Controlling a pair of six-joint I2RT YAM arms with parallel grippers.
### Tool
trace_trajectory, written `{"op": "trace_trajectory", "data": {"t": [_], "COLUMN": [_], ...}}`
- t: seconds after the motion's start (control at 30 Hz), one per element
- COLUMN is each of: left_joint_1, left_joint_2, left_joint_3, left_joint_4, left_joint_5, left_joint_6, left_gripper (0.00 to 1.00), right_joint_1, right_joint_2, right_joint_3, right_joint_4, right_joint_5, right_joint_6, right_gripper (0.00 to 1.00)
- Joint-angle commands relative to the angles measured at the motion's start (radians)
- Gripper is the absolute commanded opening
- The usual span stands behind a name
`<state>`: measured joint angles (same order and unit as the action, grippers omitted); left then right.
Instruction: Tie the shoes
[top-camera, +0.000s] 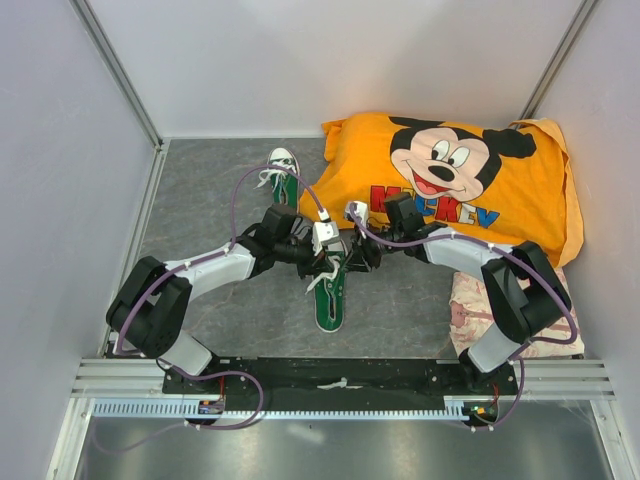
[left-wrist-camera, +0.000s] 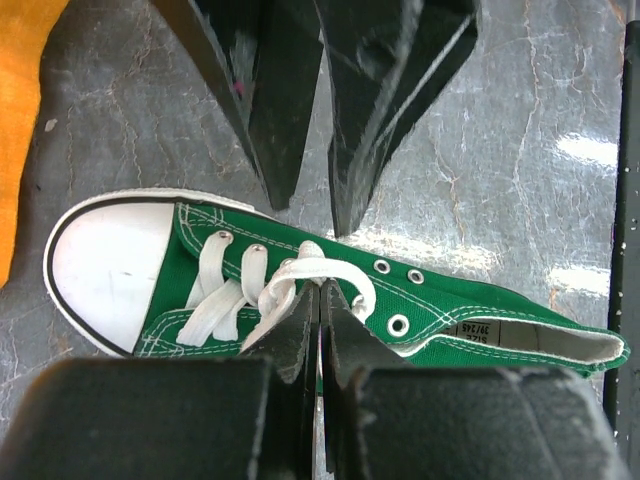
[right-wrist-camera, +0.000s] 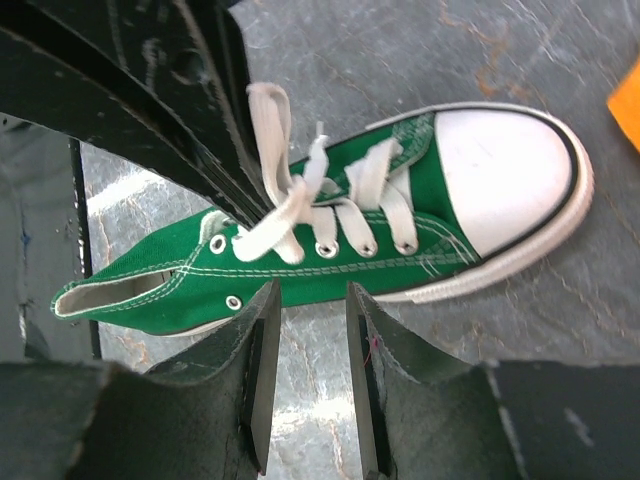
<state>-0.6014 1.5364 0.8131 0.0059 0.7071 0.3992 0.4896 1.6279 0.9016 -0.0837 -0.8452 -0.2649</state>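
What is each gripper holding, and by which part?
The left gripper pinches the white lace of the nearer green canvas sneaker, near the upper eyelets; the right gripper holds nothing.

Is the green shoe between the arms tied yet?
Not yet. The shoe shows no bow; its lace lies loose, pinched in the shut left gripper.

The near sneaker (left-wrist-camera: 450, 305) is green canvas with a visible weave and white stitching. Its toe cap (left-wrist-camera: 105, 265) is smooth white rubber with a faint sheen, its eyelets (left-wrist-camera: 398, 324) are bright metal, and its laces (right-wrist-camera: 290, 215) are flat, matt woven cloth. The table (top-camera: 200, 215) has a grey marbled, stone-like surface smooth enough to throw back glare, while the Mickey Mouse pillow (top-camera: 450, 180) is soft orange printed cloth. The right pincer (right-wrist-camera: 312, 292) is black hard plastic, scratched and slightly glossy, and the rail (top-camera: 120, 378) is ribbed bare aluminium.
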Motion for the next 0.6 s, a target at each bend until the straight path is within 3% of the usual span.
{"op": "trace_trajectory", "data": {"t": [0.0, 0.57], "left_joint_1": [0.003, 0.003], "left_joint_2": [0.007, 0.025], "left_joint_3": [0.008, 0.024], "left_joint_4": [0.013, 0.0], "left_joint_5": [0.051, 0.083], "left_joint_6": [0.056, 0.116], "left_gripper": [0.02, 0.02], "right_joint_1": [0.023, 0.053], "right_joint_2": [-0.003, -0.002], "right_joint_3": [0.019, 0.025], "right_joint_4": [0.041, 0.024], "right_joint_5": [-0.058, -0.051], "right_joint_6": [-0.096, -0.184], "right_gripper": [0.4, 0.38]}}
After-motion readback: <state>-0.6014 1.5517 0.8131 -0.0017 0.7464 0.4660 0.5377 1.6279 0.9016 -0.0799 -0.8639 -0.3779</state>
